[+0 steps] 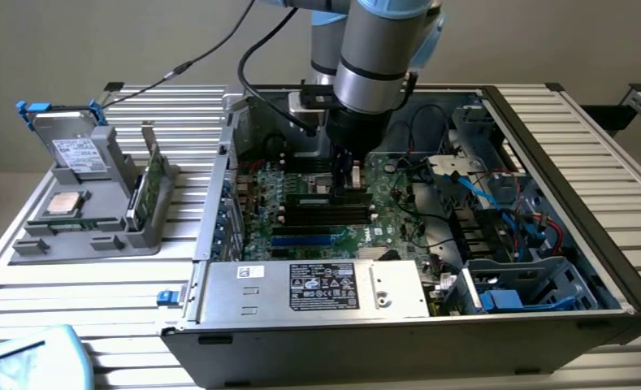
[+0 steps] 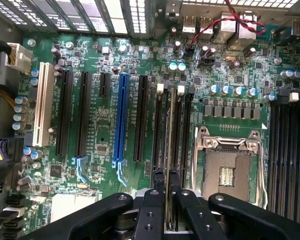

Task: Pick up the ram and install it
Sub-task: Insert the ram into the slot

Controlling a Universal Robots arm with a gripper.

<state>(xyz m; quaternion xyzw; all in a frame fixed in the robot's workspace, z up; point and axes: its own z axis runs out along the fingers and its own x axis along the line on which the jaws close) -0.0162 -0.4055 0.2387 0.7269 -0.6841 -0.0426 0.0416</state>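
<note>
Grey plastic holder (image 1: pixel 38 244) sits at the exterior view's left on the slatted table, carrying a boxy drive (image 1: pixel 76 150) with blue clips, a square silver chip (image 1: pixel 62 203) and a green board (image 1: pixel 147 191) standing on edge. Just to its right lies the open computer case (image 1: pixel 407 341), with a labelled silver power supply (image 1: pixel 320 288) along its near side. The arm reaches down into the case, its gripper (image 1: pixel 348 183) low over the green motherboard (image 1: pixel 298 236). In the wrist view the gripper (image 2: pixel 170 175) is pinching the ram (image 2: pixel 170 140), and the black fingers (image 2: pixel 158 190) press on both faces of the thin stick. The ram is seen edge-on, lined up along the memory slots between the blue slot (image 2: pixel 121 120) and the processor socket (image 2: pixel 229 170). Whether it is seated cannot be told. Blue cables (image 1: pixel 515 301) fill the case's corner at the exterior view's right.
</note>
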